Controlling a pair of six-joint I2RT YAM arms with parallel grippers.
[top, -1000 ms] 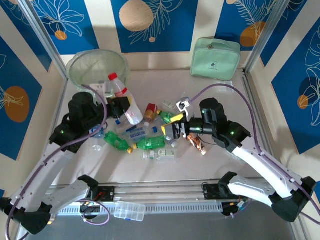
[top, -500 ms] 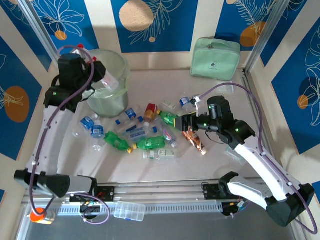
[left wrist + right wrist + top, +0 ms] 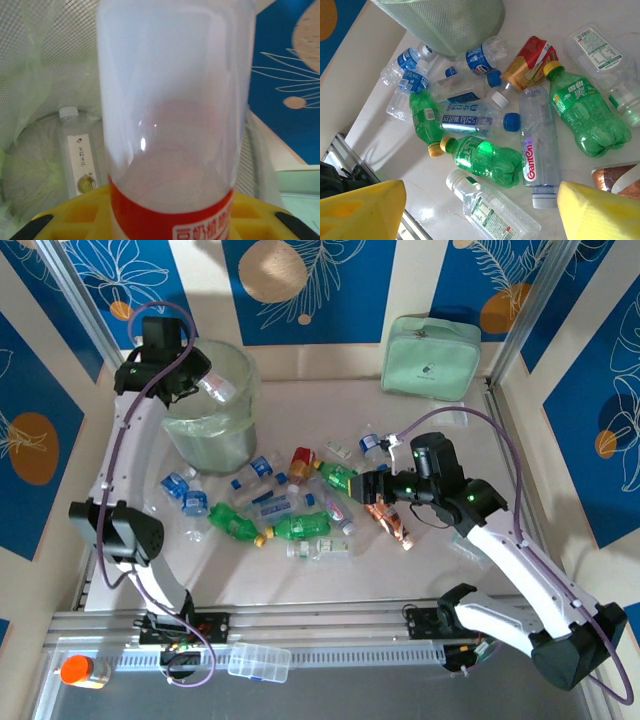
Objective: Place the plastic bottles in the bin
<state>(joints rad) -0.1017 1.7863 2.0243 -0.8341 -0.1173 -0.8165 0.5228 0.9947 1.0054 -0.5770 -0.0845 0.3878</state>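
Blue leaf-print panels close in the pale bench, and the big change is on your left. A second ago the left arm was already raised near the bin; now it has swung further across, so its load hangs over the bin in the far left corner. Your left fingers are pinching the white bottle toward its capped end, at the red label band. By my reading you are one release away from dropping this one in. It should fall cleanly, since the wrist view has the lined inside of the bin right behind it.

That bottle looks cloudy white and smooth, not crushed where you can see it, with white lettering on the red band. It is held at a slant between the yellow fingers. Below it a clear bottle with a white cap already lies on the bin's floor.

Your right fingers are spread wide and hold nothing. They have drawn back slightly and hover over the right side of the pile.

Most of the job remains on the bench between the bin and the right arm:
- three green bottles with yellow caps
- a long clear bottle
- several blue-labelled bottles
- a crumpled red bottle
- a brown bottle

They lie touching and overlapping, so expect neighbours to shift when you pick the next one
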